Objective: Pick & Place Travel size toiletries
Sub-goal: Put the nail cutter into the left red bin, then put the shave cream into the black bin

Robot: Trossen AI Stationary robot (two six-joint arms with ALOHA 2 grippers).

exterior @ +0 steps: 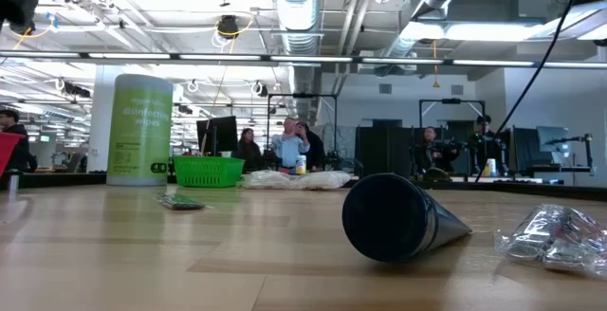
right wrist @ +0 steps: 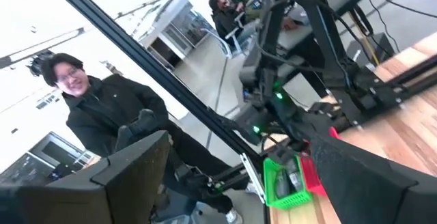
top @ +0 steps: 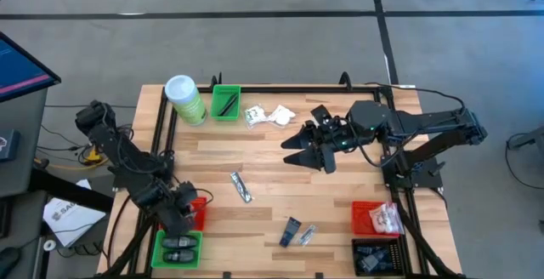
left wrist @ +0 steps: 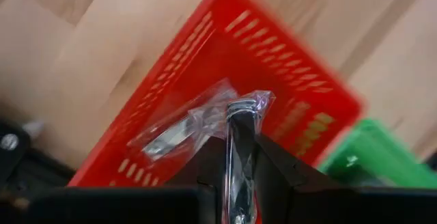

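Our left gripper [left wrist: 235,176] pinches a light, crinkly, slippery clear packet [left wrist: 198,118] by its edge, with the red bin [left wrist: 287,67] just beneath; our right gripper [top: 308,148] hangs open.

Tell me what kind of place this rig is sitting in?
Most likely an open-plan robotics lab or workshop. The low view shows exposed ceiling ducts, people at rows of monitors behind the wooden table, and further dark equipment racks.
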